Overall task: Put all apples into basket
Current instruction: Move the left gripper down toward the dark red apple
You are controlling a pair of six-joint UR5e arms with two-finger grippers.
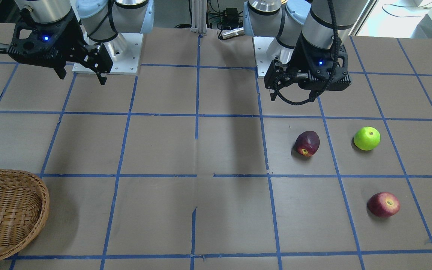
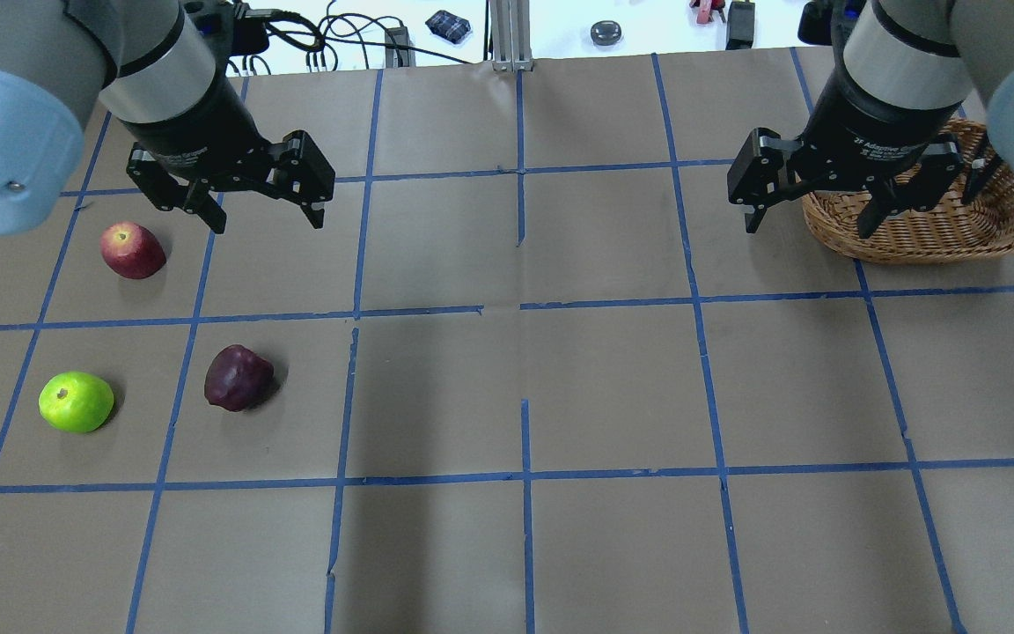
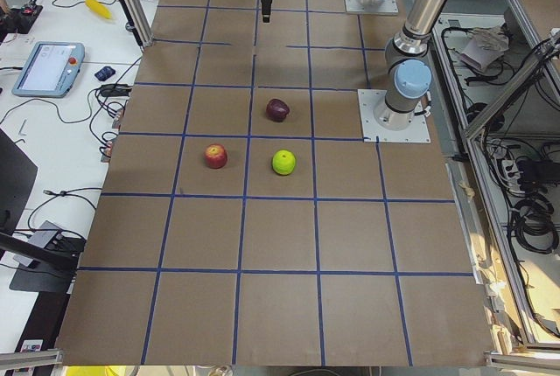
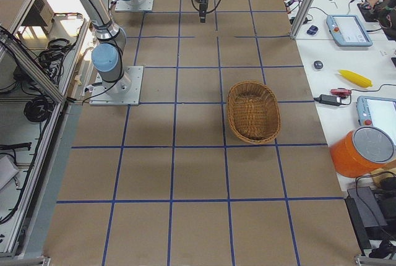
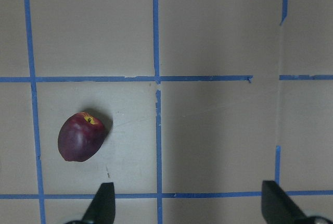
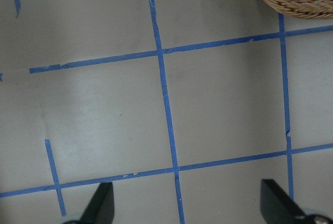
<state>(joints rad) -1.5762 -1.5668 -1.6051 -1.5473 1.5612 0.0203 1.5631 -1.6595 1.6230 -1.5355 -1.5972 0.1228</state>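
Note:
Three apples lie on the table on my left side: a red apple (image 2: 132,251), a dark red apple (image 2: 238,378) (image 5: 80,137) and a lime green apple (image 2: 76,401). The front-facing view also shows all three: the dark red one (image 1: 307,143), the green one (image 1: 367,138) and the red one (image 1: 383,204). My left gripper (image 2: 267,220) (image 5: 190,206) hangs open and empty above the table, just right of the red apple and the dark red one. The wicker basket (image 2: 929,238) (image 4: 252,85) stands empty on my right side. My right gripper (image 2: 808,227) (image 6: 190,206) hangs open and empty to the left of the basket.
The brown table carries a grid of blue tape lines. The two arm bases (image 1: 107,56) (image 1: 264,52) stand at the robot's edge. An aluminium post (image 2: 511,35) rises at the far edge. A side bench holds tablets and an orange bucket (image 4: 365,151).

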